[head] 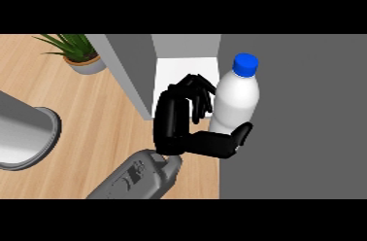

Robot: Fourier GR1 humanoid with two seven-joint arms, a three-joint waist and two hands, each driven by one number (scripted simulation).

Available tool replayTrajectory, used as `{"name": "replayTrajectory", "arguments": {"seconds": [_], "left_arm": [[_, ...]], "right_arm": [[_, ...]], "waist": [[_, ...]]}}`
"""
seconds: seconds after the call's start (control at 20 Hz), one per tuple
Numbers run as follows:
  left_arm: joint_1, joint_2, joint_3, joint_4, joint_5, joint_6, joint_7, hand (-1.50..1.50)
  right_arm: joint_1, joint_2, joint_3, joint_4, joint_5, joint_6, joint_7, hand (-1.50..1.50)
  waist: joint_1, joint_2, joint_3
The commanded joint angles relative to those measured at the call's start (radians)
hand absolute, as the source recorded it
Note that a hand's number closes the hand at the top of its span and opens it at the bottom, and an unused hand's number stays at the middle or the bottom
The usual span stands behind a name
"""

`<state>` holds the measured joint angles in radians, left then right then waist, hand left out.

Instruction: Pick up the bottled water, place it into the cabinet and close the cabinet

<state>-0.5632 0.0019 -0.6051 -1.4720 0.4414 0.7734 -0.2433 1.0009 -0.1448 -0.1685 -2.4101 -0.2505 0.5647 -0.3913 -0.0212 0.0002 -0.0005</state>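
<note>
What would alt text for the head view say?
A black robot hand holds an upright white water bottle with a blue cap in front of an open grey cabinet. A potted plant stands on the wooden counter.

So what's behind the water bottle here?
Behind the bottle is a plain dark grey surface, likely the cabinet; the bottle and hand cover part of it. To its left, a white interior shows nothing visible inside. The hand's fingers curl round the bottle's left side.
</note>
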Motion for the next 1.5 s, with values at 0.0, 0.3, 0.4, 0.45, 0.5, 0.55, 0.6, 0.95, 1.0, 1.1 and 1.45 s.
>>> {"name": "replayTrajectory", "arguments": {"seconds": [0.0, 0.3, 0.4, 0.45, 0.5, 0.55, 0.6, 0.95, 1.0, 1.1, 1.45], "left_arm": [[-0.073, -0.002, 0.018, 0.089, -0.026, 0.031, 0.013, 1.5], [-0.164, -0.002, 0.028, 0.249, 0.022, 0.076, -0.023, 1.5], [-0.181, -0.002, 0.046, 0.285, 0.018, 0.042, -0.023, 1.5], [-0.224, -0.001, 0.022, 0.31, 0.023, 0.081, 0.011, 1.5], [-0.267, -0.001, 0.03, 0.348, 0.054, 0.102, 0.0, 1.5], [-0.216, -0.001, 0.091, 0.347, 0.045, 0.022, -0.021, 1.5], [-0.256, 0.002, 0.122, 0.388, 0.028, -0.004, -0.024, 1.5], [-0.31, -0.002, 0.146, 0.572, 0.057, -0.027, -0.082, 1.5], [-0.289, -0.002, 0.157, 0.59, 0.082, -0.028, -0.106, 1.5], [-0.306, 0.008, 0.236, 0.613, 0.098, -0.093, -0.122, 1.5], [-0.418, -0.002, 0.259, 0.821, 0.156, -0.106, -0.246, 1.5]], "right_arm": [[-0.033, -0.013, -0.035, -0.076, -0.123, -0.012, 0.071, -1.5], [0.055, 0.003, -0.052, -0.146, -0.139, 0.023, 0.055, -1.5], [0.012, 0.028, -0.043, -0.087, -0.09, 0.02, 0.037, -1.5], [0.029, 0.02, -0.04, -0.122, -0.126, 0.012, 0.071, -1.5], [0.002, 0.01, -0.03, -0.138, -0.106, -0.004, 0.101, -1.5], [0.046, -0.01, -0.095, -0.104, -0.157, 0.055, 0.032, -1.5], [0.028, -0.01, -0.104, -0.084, -0.181, 0.042, 0.039, -1.5], [0.029, -0.022, -0.138, -0.042, -0.215, 0.087, 0.006, -1.5], [0.024, -0.017, -0.103, -0.093, -0.205, 0.05, 0.073, -1.5], [-0.014, -0.015, -0.121, -0.016, -0.188, 0.066, 0.032, -1.5], [-0.052, -0.036, -0.108, -0.033, -0.216, 0.048, 0.099, -1.5]], "waist": [[0.008, 0.002, 0.0], [-0.016, 0.003, 0.0], [-0.004, 0.001, 0.0], [-0.008, 0.003, 0.0], [-0.013, 0.006, 0.0], [-0.008, 0.002, 0.0], [-0.005, 0.004, 0.0], [-0.015, 0.006, 0.0], [-0.011, 0.01, -0.001], [-0.001, 0.006, 0.0], [-0.019, 0.014, 0.0]]}}
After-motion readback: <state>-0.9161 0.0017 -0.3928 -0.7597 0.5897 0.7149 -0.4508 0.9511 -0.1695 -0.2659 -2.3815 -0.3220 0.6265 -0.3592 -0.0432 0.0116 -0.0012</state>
